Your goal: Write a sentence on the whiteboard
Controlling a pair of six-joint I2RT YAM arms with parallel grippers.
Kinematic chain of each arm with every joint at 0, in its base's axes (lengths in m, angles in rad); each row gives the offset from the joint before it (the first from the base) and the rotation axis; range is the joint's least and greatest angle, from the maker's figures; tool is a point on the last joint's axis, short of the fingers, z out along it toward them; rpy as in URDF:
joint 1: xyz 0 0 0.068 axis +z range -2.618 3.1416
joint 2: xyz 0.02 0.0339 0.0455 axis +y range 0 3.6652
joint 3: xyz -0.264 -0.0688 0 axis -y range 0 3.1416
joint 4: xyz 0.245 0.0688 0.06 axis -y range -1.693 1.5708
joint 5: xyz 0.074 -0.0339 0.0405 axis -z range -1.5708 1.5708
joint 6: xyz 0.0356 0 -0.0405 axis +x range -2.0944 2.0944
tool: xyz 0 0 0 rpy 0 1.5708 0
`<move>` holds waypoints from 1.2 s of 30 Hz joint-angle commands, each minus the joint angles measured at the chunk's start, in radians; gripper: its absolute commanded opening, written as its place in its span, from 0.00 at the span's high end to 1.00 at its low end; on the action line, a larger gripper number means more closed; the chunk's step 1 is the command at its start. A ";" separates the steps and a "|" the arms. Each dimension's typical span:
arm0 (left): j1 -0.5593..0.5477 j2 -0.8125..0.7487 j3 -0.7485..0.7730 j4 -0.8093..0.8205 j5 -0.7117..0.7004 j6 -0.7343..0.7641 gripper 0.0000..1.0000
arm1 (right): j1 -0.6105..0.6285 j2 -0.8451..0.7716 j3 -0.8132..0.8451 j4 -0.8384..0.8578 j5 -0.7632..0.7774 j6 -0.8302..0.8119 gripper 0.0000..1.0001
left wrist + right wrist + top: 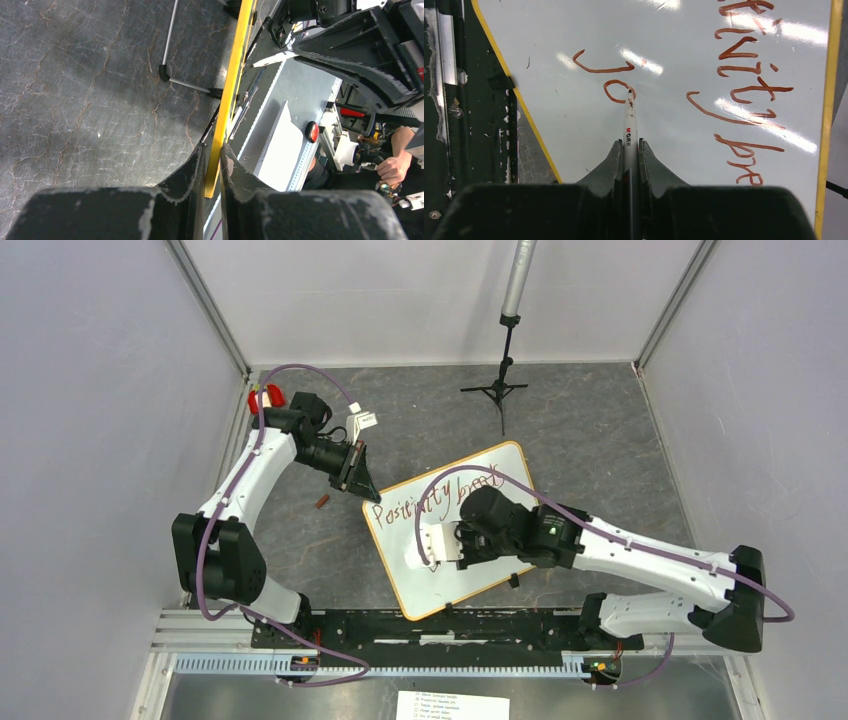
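The whiteboard [440,590] lies tilted in the middle of the table, white with a yellow rim. My left gripper [366,487] is shut on its left corner. In the left wrist view the yellow rim [231,85] runs between my fingers [200,165]. My right gripper [428,545] is shut on a white marker [629,125]. The marker tip touches the board [574,125] at a small "o" beside a "j". The sentence [749,90] so reads "Positivity bre..." on one line and "jo" [611,75] below. My right arm's cable crosses the end of the first line [440,502].
A black tripod stand [503,380] is at the back. A small brown-red cap [322,502] lies left of the board, and a red object [262,398] is at the far left. A printed paper sheet [452,706] lies beyond the front rail. A black clip [501,82] sits on the board's edge.
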 commanded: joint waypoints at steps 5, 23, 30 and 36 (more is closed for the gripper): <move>-0.005 0.013 0.002 0.017 -0.020 -0.016 0.82 | -0.098 -0.102 -0.025 -0.008 -0.110 -0.018 1.00; -0.006 0.011 0.002 0.017 -0.016 -0.017 0.82 | -0.150 -0.111 -0.058 0.008 -0.162 0.008 1.00; -0.005 0.017 0.005 0.015 -0.013 -0.015 0.81 | -0.150 -0.070 -0.032 0.011 -0.172 0.019 1.00; -0.005 0.012 -0.004 0.017 -0.012 -0.012 0.82 | -0.147 -0.054 -0.022 0.028 -0.154 0.035 1.00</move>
